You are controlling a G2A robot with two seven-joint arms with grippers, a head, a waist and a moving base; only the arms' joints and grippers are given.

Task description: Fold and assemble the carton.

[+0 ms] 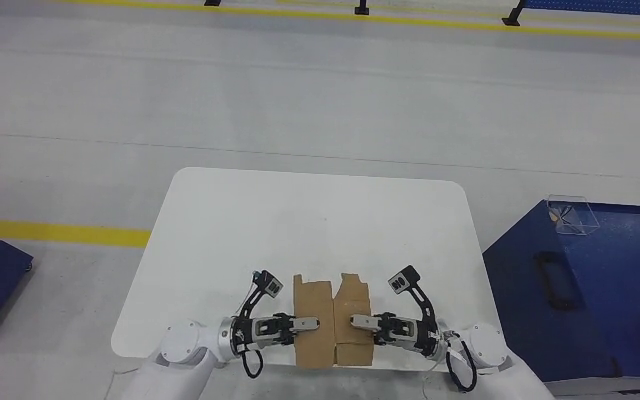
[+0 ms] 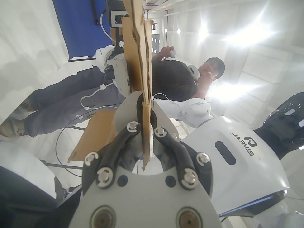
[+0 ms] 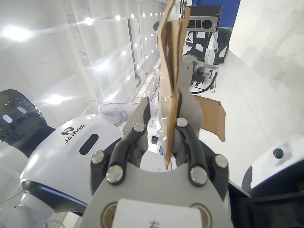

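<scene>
Top camera looks down from afar; opposed wrist cameras closely share the carton (image 1: 318,335)

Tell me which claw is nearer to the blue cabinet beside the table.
Right. The right claw sits at the edge of the carton that faces the blue cabinet. The left claw clamps the opposite edge, with the carton between it and the cabinet.

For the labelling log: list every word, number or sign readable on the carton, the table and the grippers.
carton: none; its visible faces are bare brown card.
table: none.
right gripper: one small dark mark on the white plate at its base, cut off, not readable.
left gripper: none.
</scene>
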